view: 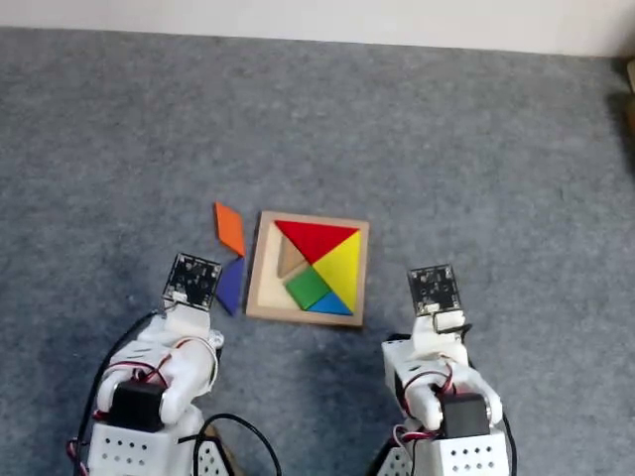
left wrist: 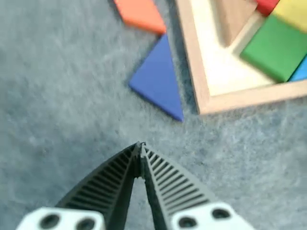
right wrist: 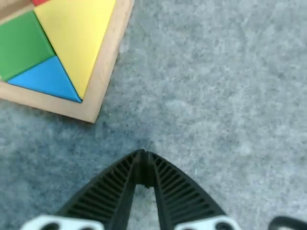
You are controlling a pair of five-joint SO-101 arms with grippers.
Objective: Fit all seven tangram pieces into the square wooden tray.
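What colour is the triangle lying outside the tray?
The triangle is dark blue, clearest in the left wrist view.

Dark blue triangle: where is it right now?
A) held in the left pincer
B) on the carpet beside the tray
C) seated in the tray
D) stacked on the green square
B: the dark blue triangle lies flat on the carpet just outside the tray rim, and the left pincer is shut with nothing in it.

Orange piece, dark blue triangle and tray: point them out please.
Orange piece [view: 229, 228], high view, its middle.
Dark blue triangle [left wrist: 160, 81], left wrist view, its middle.
Tray [left wrist: 249, 97], left wrist view, its rim.
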